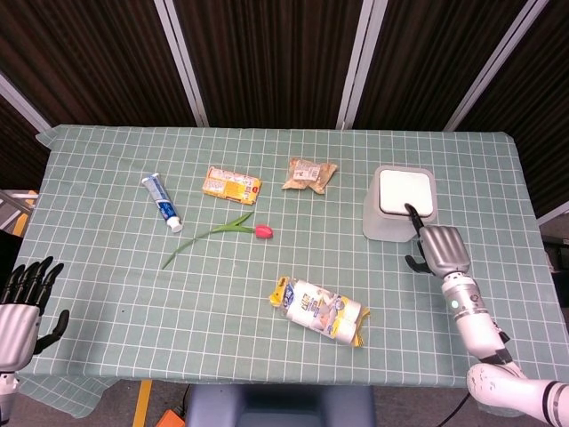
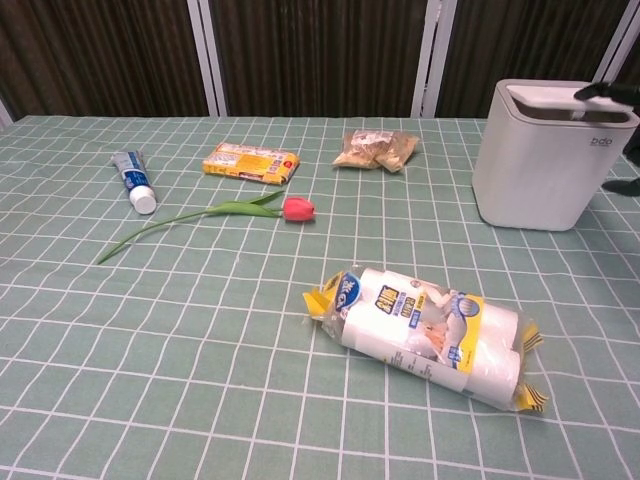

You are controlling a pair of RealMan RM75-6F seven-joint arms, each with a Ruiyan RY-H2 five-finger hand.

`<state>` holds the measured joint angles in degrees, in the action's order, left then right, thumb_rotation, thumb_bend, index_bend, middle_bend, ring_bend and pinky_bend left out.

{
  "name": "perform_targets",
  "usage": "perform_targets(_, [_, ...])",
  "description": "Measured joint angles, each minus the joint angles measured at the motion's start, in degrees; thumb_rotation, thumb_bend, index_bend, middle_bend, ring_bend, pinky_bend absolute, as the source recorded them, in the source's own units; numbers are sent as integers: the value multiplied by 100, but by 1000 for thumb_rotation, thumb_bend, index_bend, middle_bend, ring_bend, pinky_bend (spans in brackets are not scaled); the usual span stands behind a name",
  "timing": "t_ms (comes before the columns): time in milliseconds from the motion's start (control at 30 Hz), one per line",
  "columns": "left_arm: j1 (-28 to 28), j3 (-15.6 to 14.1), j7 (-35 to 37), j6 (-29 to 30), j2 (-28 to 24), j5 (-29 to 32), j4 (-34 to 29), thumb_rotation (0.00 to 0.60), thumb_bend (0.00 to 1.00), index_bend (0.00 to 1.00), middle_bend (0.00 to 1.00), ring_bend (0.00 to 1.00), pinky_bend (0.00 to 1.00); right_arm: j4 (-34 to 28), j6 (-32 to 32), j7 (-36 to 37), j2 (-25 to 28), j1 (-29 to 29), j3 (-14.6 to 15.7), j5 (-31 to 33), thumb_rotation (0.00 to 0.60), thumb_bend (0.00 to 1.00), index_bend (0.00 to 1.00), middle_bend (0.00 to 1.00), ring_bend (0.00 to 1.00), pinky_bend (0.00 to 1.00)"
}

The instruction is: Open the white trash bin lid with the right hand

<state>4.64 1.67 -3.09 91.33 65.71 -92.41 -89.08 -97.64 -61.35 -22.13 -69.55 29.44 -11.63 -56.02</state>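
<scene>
The white trash bin [image 1: 384, 222] stands at the right of the table, also in the chest view as the bin [image 2: 540, 170]. My right hand [image 1: 442, 249] is just in front of it, with one dark fingertip [image 1: 412, 212] pressing on the near edge of the lid [image 1: 404, 191]. The chest view shows that fingertip [image 2: 600, 91] on the lid [image 2: 550, 97], which is raised at its near edge, with a dark gap under it. The thumb stands apart and the hand holds nothing. My left hand [image 1: 21, 301] hangs off the table's front left corner, fingers spread and empty.
On the green checked cloth lie a toothpaste tube [image 1: 162, 201], a yellow biscuit pack [image 1: 231, 184], a snack bag [image 1: 310, 173], a tulip [image 1: 222, 231] and a wrapped pack of paper rolls [image 1: 322, 310]. All are left of the bin.
</scene>
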Motion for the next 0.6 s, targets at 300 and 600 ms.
perform_targets(300, [1, -12, -63, -1, 29, -35, 1, 600, 450, 0, 0, 0, 27, -61, -2140, 801, 137, -1180, 713, -2431, 600, 407, 0, 17, 16, 154])
perform_targets(600, [44, -39, -157, -92, 87, -75, 13, 600, 450, 0, 0, 0, 27, 644, -2649, 1340, 97, -1947, 1573, -3512, 600, 407, 0, 0, 0, 0])
